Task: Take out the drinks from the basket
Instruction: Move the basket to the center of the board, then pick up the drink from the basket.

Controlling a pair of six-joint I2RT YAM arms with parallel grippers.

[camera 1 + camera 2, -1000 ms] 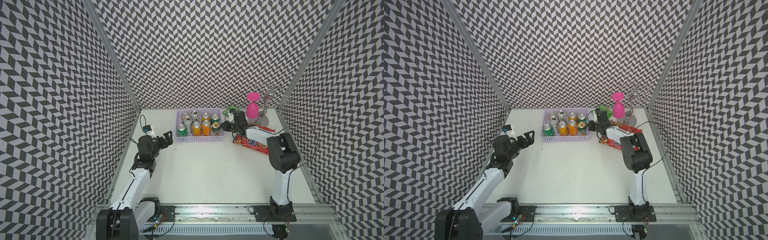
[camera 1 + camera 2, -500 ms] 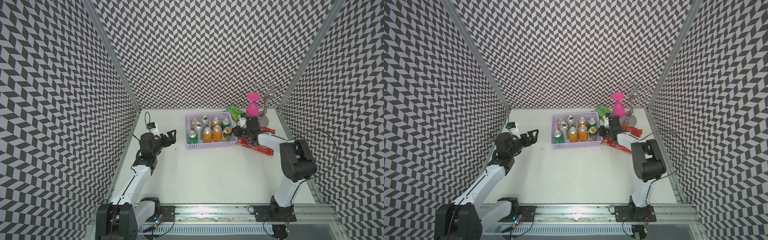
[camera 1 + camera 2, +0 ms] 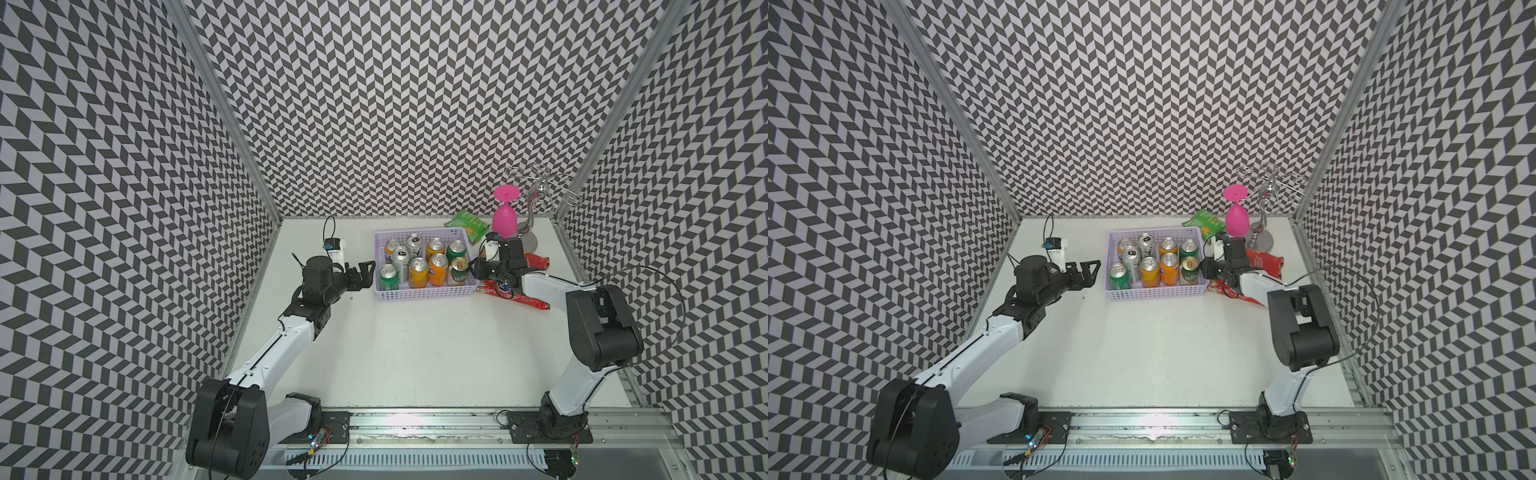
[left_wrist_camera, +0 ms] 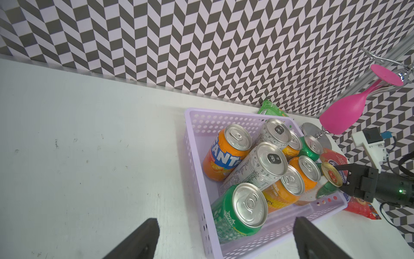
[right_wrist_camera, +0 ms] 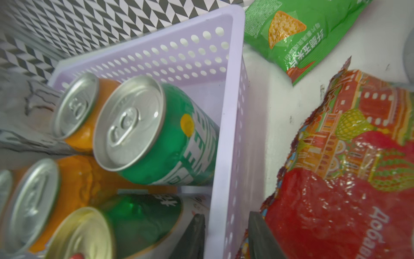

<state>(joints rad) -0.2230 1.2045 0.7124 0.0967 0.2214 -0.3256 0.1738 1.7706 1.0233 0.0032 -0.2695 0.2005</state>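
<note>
I see the lavender perforated basket (image 3: pixel 424 293) sitting far centre, packed with nine standing cans (image 3: pixel 418 272): four orange, three green, two silver.

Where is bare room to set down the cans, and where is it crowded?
Free: the table in front of the basket, between the arms. Crowded: right of the basket, with right claw, red bag, green bag, pink glass.

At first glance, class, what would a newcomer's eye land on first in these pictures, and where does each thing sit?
The lavender basket at the far middle of the white table, packed with orange, green and silver cans, draws the eye first. Next comes the bright pink glass, upside down beside a chrome rack in the far right corner, against black-and-white chevron walls.
</note>
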